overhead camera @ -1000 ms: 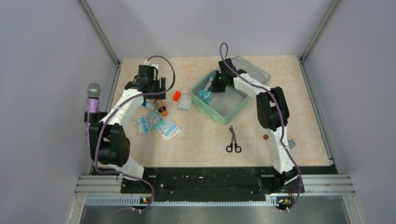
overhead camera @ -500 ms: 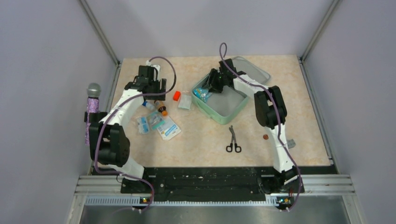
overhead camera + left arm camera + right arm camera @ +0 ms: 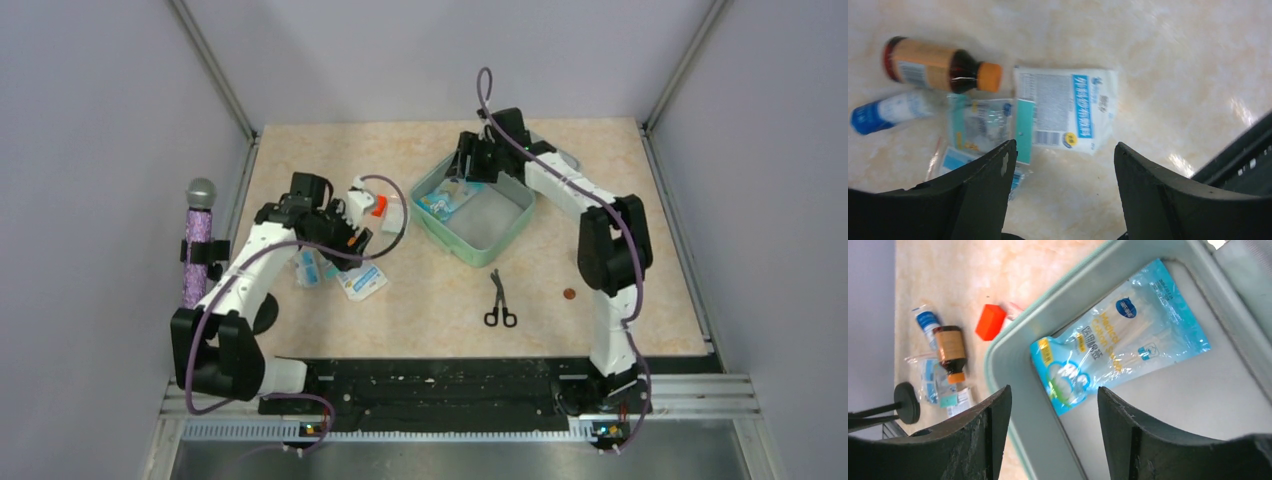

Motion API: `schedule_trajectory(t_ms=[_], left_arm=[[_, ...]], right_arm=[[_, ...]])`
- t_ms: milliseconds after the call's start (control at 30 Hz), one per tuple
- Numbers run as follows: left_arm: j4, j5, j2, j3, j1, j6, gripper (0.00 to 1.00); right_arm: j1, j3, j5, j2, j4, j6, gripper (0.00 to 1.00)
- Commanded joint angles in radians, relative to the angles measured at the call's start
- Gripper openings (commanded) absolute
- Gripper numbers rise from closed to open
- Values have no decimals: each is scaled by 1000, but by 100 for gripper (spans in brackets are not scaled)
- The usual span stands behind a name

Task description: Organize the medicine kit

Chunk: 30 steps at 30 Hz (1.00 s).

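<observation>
Mint-green plastic marks the medicine kit [image 3: 478,258], which sits open on the far middle of the bench [image 3: 420,310] with its lid [image 3: 552,152] thrown back behind it. The change is inside it. A second ago the right gripper [image 3: 1054,390] was low in the box and closed on a blue packet of cotton swabs [image 3: 1120,335]. Now its jaws stand well apart with nothing between them, and it has lifted back toward the far rim. The packet lies flat on the kit floor against the left wall, so that item looks delivered and the right arm is free for another. The left gripper [image 3: 1064,145] has swung in from the far left and hangs, jaws wide open and empty, over the loose pile beside the kit. Directly under it is a white sachet with blue print [image 3: 1065,110], probably the next pick. Just beside the sachet are overlapping clear and teal packets [image 3: 980,125], a brown bottle with an orange cap [image 3: 940,70] lying on its side, and a blue-and-white tube [image 3: 893,110]. An orange-red block [image 3: 990,322] sits just outside the kit's left wall. Black scissors [image 3: 500,305] and a small brown disc [image 3: 568,294] lie apart on the near side. The sachets are thin, flat and overlapping, so closing on one may drag its neighbour. The right arm above the box could also crowd anything the left brings in.
</observation>
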Motion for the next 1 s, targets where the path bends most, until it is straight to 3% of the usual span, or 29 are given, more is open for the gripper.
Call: schedule_trajectory(t_ms=[0,133,233,400,633,767,967], left_arm=[[-80,152,-86,-111,-76,352,76],[22,64,-90,-195,-131,401,75],[275,-108,-80,-291,-158,367,74],[379,-82,-56,-397,-211,496,76],[464,-166,-2,-418,-245,464,69],[475,-191,-7,-425,-244,464,53],[376,-147,32,-330,-242,382,6]], right_arm=[[-6,-51,20,-196,3,-146,63],[-34,-118,39,-305,-13,-170,63],[-66,-143,73,-370,-43,-172,64],[-101,-150,93,-446,-137,-260,65],[-132,-228,119,-483,-119,-241,65],[-132,-238,127,-476,-105,-258,65],[-133,-202,129,-454,-104,-271,65]])
